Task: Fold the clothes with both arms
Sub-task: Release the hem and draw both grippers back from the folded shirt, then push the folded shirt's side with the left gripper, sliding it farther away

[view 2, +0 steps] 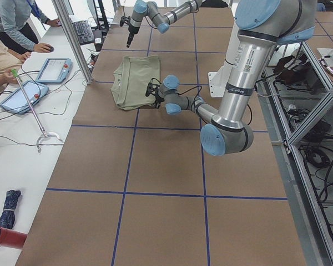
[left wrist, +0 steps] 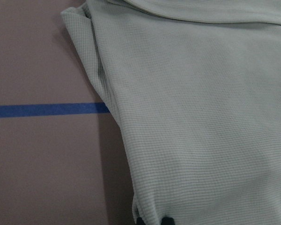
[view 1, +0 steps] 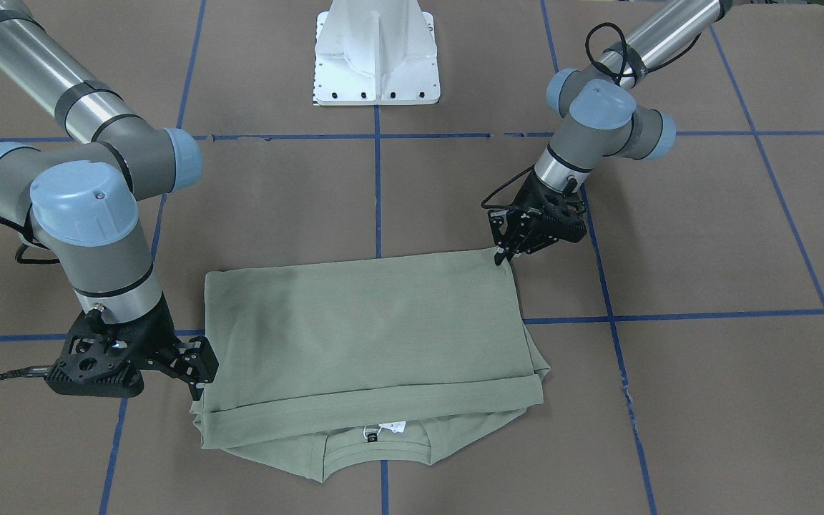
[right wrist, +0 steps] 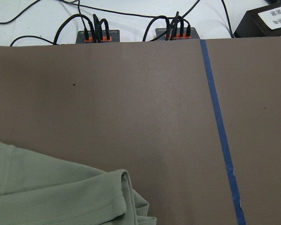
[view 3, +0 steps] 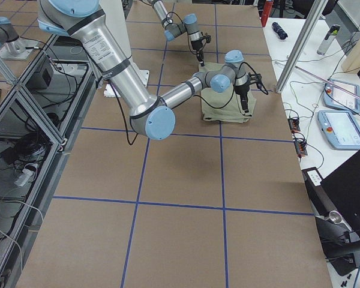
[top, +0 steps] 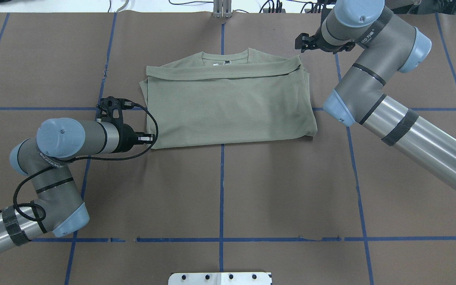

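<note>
The sage-green shirt (view 1: 369, 329) lies folded into a flat rectangle on the brown table, its collar and white neck tag (view 1: 392, 428) on the side away from the robot. My left gripper (view 1: 501, 256) sits low at the shirt's (top: 228, 103) near-left corner, its tips (left wrist: 167, 220) close together on the fabric (left wrist: 201, 117). Hovering beside the far-right corner is my right gripper (view 1: 199, 378), just off the cloth with its fingers apart and nothing between them. The right wrist view holds that corner (right wrist: 51, 192), bare table and the power strips and black box beyond it.
The white pedestal base (view 1: 376, 64) stands behind the shirt on the robot's side. Blue tape lines (top: 222, 190) cross the brown table. Power strips with cables (right wrist: 96, 35) lie along the far edge. People sit at a side table with tablets (view 2: 50, 69).
</note>
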Tool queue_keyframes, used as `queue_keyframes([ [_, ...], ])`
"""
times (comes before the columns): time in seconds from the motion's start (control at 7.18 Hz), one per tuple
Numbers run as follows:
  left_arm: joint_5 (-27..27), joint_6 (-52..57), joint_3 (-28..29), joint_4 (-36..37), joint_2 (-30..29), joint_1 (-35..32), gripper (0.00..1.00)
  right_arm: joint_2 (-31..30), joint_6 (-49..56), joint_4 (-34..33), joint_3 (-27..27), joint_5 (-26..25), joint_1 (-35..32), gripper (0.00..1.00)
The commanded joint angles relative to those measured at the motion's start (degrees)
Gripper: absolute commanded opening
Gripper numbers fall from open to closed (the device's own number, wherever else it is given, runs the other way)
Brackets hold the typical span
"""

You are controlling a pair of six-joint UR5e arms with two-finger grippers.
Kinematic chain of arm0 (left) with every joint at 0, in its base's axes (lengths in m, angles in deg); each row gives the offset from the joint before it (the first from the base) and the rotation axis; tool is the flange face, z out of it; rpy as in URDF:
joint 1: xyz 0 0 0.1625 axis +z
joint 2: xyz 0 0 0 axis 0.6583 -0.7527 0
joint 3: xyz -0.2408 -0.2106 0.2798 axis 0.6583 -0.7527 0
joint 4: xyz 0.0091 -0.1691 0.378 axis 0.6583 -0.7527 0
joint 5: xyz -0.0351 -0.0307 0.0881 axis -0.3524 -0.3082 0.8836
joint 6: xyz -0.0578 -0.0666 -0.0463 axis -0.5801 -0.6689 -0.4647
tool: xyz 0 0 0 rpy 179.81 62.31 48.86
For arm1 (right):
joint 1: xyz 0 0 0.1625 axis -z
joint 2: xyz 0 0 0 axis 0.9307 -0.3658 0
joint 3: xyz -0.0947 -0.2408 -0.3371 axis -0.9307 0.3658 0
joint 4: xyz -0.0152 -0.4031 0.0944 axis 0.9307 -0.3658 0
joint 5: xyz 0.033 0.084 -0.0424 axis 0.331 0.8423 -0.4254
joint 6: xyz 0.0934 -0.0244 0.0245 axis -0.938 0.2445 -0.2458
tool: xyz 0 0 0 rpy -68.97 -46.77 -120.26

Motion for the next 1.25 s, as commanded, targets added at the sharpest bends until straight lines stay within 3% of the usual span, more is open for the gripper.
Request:
queue_keyframes([
  [0.0,0.15,0.0,-0.12,-0.09,0.09,0.5,0.0,0.0,0.0,-0.09,0.18,0.0,0.07,1.0],
  [0.28,-0.45,1.05,-1.95,0.52,1.05,0.15,0.0,0.09,0.0,0.0,0.18,0.0,0.16,1.0],
  [0.56,-1.34,11.88,-3.12,0.53,4.92,-5.08,0.0,0.09,0.09,0.0,0.18,0.09,0.25,1.0],
  [0.84,-1.34,22.62,5.88,-0.08,3.53,-14.92,0.0,0.17,0.09,0.0,0.18,0.0,0.34,1.0],
  [1.11,-0.99,25.92,18.35,0.35,-6.18,-21.19,0.0,0.35,0.09,0.0,0.0,0.0,0.34,1.0],
])
